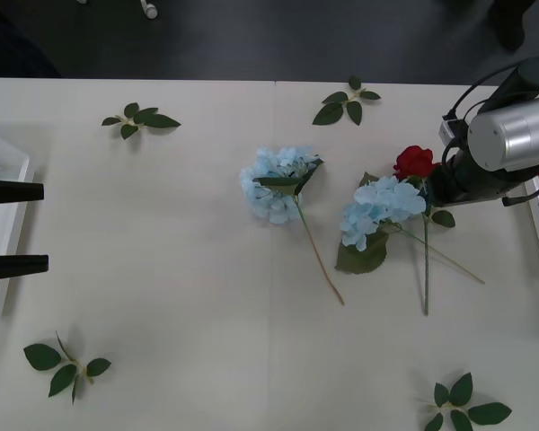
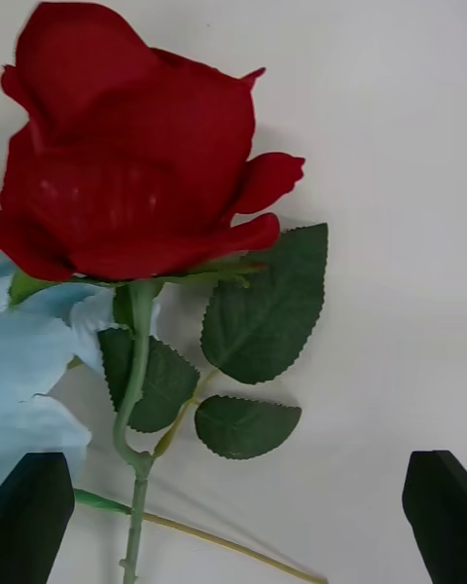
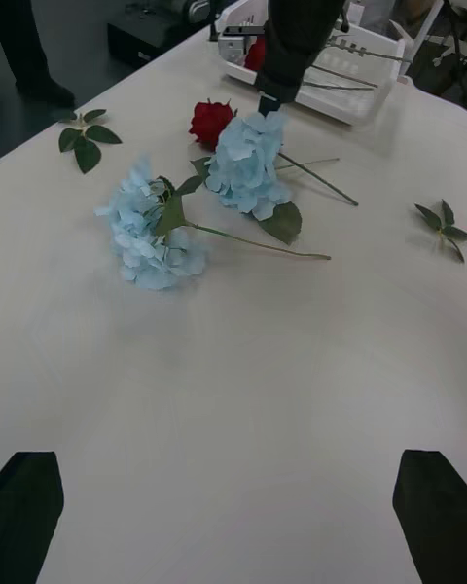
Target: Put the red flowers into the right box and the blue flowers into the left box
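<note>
My right gripper [image 2: 238,516] hangs open over the deep-red artificial rose [image 2: 131,146] (stem between its fingers); my left gripper [image 1: 13,229] waits open.

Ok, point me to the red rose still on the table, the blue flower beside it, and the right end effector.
red rose [image 1: 414,162], front view, on its head.
blue flower [image 1: 384,205], front view, on its petal cluster.
right end effector [image 2: 238,516], right wrist view, midway between its open fingertips.

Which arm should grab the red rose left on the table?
Right. The right gripper hangs open beside the rose, with its stem and leaves between the fingers in the wrist view. The right tray is close behind it. The left gripper waits open near the left tray, far off.
</note>
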Controlling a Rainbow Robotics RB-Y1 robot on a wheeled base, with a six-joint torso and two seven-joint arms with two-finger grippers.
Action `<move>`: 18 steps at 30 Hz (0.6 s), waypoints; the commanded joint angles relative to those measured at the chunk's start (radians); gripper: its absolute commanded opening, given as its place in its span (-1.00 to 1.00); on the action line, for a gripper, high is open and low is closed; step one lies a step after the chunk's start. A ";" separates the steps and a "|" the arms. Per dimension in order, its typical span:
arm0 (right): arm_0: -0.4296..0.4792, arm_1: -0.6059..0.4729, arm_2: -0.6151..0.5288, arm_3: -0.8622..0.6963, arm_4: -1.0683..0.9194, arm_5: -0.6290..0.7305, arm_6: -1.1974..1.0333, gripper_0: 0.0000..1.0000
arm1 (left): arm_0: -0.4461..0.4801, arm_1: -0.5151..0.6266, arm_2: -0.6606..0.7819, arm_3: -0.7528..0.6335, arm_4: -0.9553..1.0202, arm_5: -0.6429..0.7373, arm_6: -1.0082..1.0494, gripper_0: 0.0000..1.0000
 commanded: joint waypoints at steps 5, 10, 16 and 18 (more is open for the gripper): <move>-0.017 0.019 -0.011 0.014 0.001 -0.005 0.041 1.00 | -0.014 0.017 0.012 -0.012 0.003 -0.010 -0.039 1.00; -0.015 0.028 -0.003 0.047 -0.002 -0.014 0.052 1.00 | -0.014 0.017 0.012 -0.012 0.003 -0.010 -0.039 1.00; -0.015 0.056 0.004 0.087 0.010 -0.042 0.069 1.00 | -0.014 0.017 0.012 -0.012 0.003 -0.010 -0.039 1.00; -0.015 0.062 0.004 0.102 0.007 -0.057 0.076 1.00 | -0.014 0.017 0.012 -0.012 0.003 -0.010 -0.039 1.00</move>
